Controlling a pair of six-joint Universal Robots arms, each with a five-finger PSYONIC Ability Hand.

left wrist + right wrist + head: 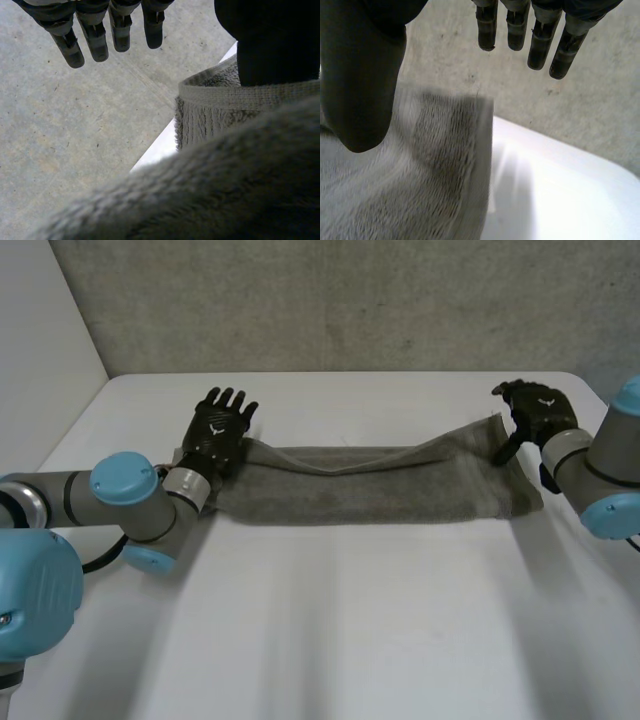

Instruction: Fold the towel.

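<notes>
A grey towel (pixel 370 485) lies as a long folded strip across the white table (pixel 350 620), from one hand to the other. My left hand (pixel 218 430) rests over its left end, fingers (pixel 95 40) straight and spread and the thumb (pixel 270 45) apart from them, just above the towel's hem (pixel 240 95). My right hand (pixel 538 412) hangs at the towel's far right corner, which stands up a little. Its fingers (pixel 540 45) are straight, the thumb (pixel 360 75) is held wide, and the towel (pixel 420 175) lies loose below the thumb.
A grey wall (pixel 350 300) runs close behind the table's far edge, just beyond both hands. A white side panel (pixel 40 340) stands at the left. The near half of the table lies bare in front of the towel.
</notes>
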